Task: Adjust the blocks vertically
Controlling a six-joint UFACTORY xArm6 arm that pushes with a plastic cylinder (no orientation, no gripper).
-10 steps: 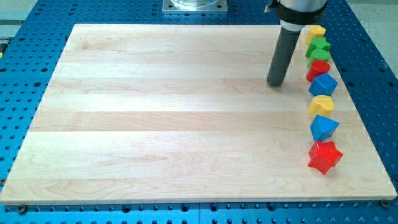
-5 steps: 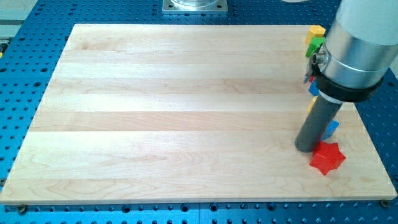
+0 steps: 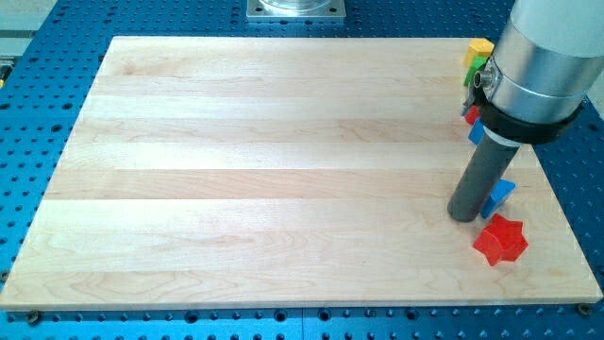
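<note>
My tip point(image 3: 463, 215) rests on the wooden board point(image 3: 264, 170) near its right side. A red star block point(image 3: 499, 240) lies just to the lower right of the tip, close but apart. A blue block point(image 3: 499, 194) sits right of the rod, partly hidden by it. At the view's top right a yellow block point(image 3: 480, 46), a green block point(image 3: 475, 64), a red block point(image 3: 469, 115) and another blue block point(image 3: 476, 133) peek out from behind the arm. Other blocks in the column are hidden by the arm.
The arm's large silver and black body point(image 3: 538, 66) covers the right edge of the board. A blue perforated table point(image 3: 38, 113) surrounds the board. A metal mount point(image 3: 295, 8) sits at the view's top centre.
The rod moved from the top right down the board to beside the red star. In the last half second the star shifted slightly down and right.
</note>
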